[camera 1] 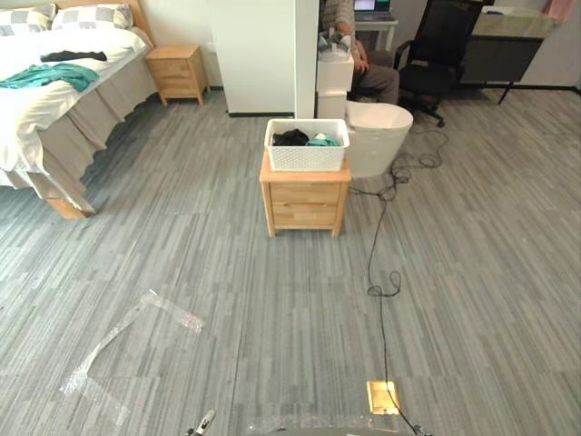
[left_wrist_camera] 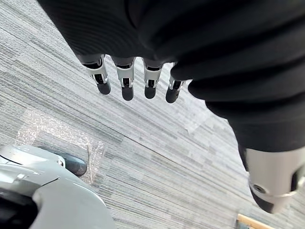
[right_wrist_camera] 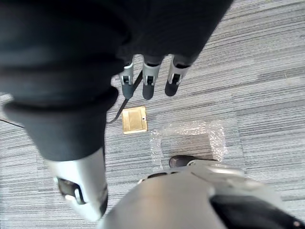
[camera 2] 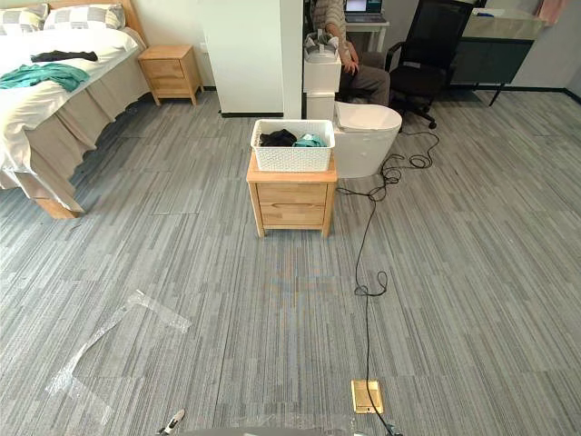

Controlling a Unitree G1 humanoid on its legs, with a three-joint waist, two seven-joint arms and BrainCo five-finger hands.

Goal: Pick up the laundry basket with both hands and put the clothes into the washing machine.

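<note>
A white laundry basket (camera 1: 307, 150) stands on a small wooden nightstand (camera 1: 305, 202) in the middle of the room, some way ahead of me. Dark and teal clothes (camera 1: 304, 139) lie inside it. Just behind it to the right is a white rounded appliance (camera 1: 377, 136) with a white tower (camera 1: 334, 77) beside it. My left hand (left_wrist_camera: 126, 78) hangs over the grey carpet with its fingers straight and nothing in it. My right hand (right_wrist_camera: 148, 78) also hangs over the carpet, fingers straight and empty. Both hands are far from the basket.
A bed (camera 1: 54, 91) with clothes on it stands at the far left, with a second nightstand (camera 1: 177, 73) beside it. A person (camera 1: 368, 68) sits behind the appliance near a black office chair (camera 1: 436, 50). A black cable (camera 1: 377, 245) runs to a brass floor socket (camera 1: 382, 396). Clear tape (camera 1: 136, 336) lies on the carpet.
</note>
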